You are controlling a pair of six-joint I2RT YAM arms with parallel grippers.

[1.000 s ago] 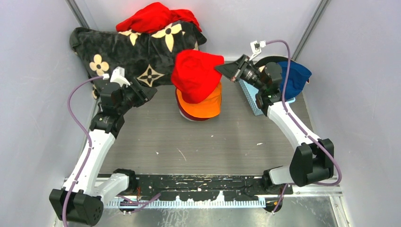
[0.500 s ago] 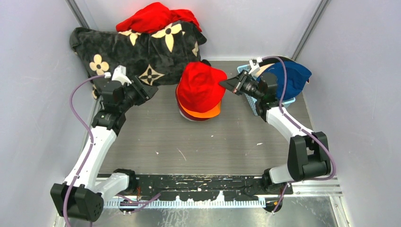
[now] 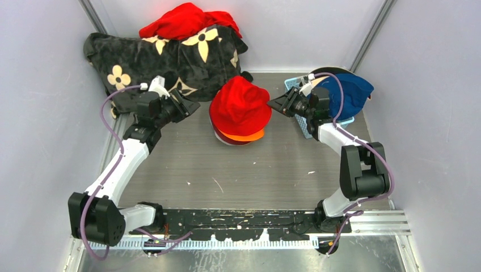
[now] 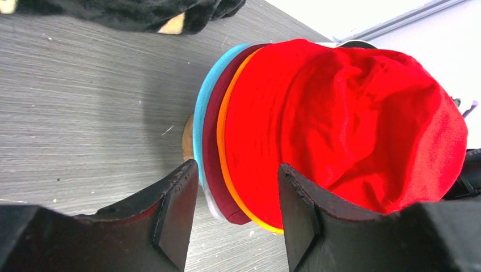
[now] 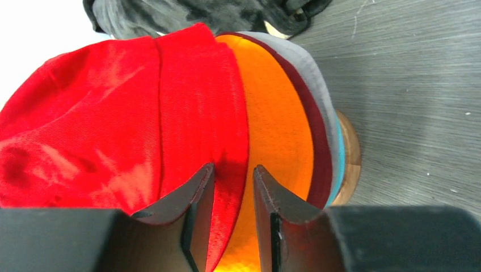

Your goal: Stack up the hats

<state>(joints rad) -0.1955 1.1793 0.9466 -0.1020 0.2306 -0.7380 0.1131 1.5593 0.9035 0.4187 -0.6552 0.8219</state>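
A stack of hats sits on a wooden stand [image 5: 350, 153] at the table's middle. The red hat [image 3: 240, 107] [image 4: 351, 113] [image 5: 113, 124] is on top. Under it lie orange [image 5: 278, 130], maroon [image 4: 211, 130], grey [image 5: 317, 79] and teal [image 4: 198, 113] hats. My right gripper [image 3: 273, 104] [image 5: 233, 167] is at the stack's right side, open, with the red brim loose between its parted jaws. My left gripper [image 3: 190, 105] [image 4: 237, 167] is open just left of the stack, holding nothing. A royal blue hat [image 3: 351, 93] lies at the right.
A black blanket with cream flowers [image 3: 164, 59] and a bright red cloth heap [image 3: 187, 21] fill the back left. A light blue basket [image 3: 298, 122] stands under the royal blue hat, just behind my right wrist. Walls close in on both sides.
The right gripper has lowered the red hat onto the orange one and its jaws have parted. The left arm has swung right, toward the stack.
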